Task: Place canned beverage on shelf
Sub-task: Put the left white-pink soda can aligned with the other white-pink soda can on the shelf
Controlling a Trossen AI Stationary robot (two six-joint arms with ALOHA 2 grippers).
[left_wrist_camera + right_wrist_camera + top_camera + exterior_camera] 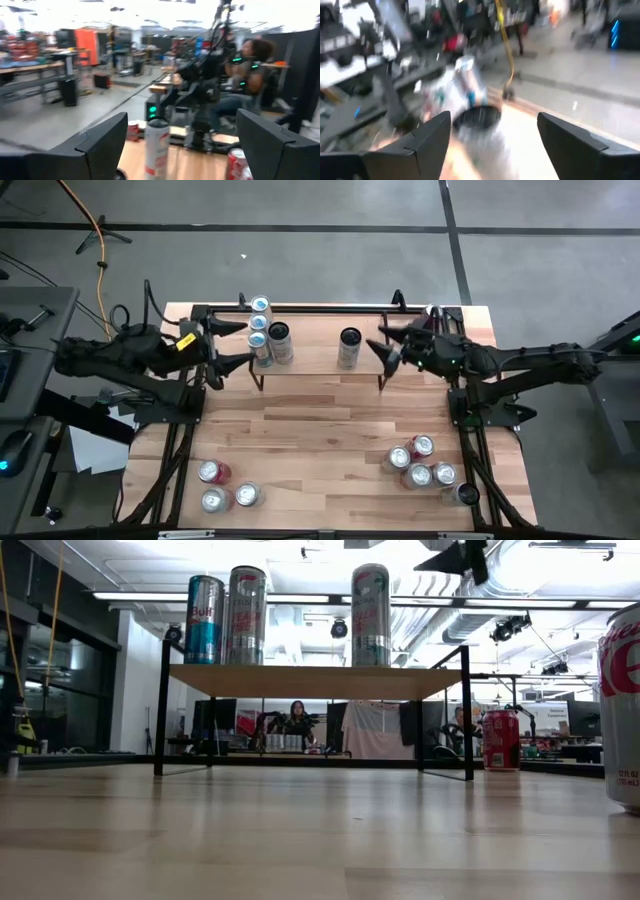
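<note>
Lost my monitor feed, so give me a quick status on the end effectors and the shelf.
Left end effector open, empty, at shelf's left end. Right end effector open, empty, beside lone silver can. Wood-topped black-legged shelf holds several cans. Nothing blocking.

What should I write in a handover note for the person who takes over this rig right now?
Left end effector: open, empty, at the shelf's left end.
Right end effector: open, empty, at the shelf's right end, beside the can standing alone.
Shelf: at the table's far edge; several cans stand at its left end, plus the lone one right of the middle.
Done: those cans are on the shelf.
Left: three cans at the table's near left and about five at the near right.
</note>
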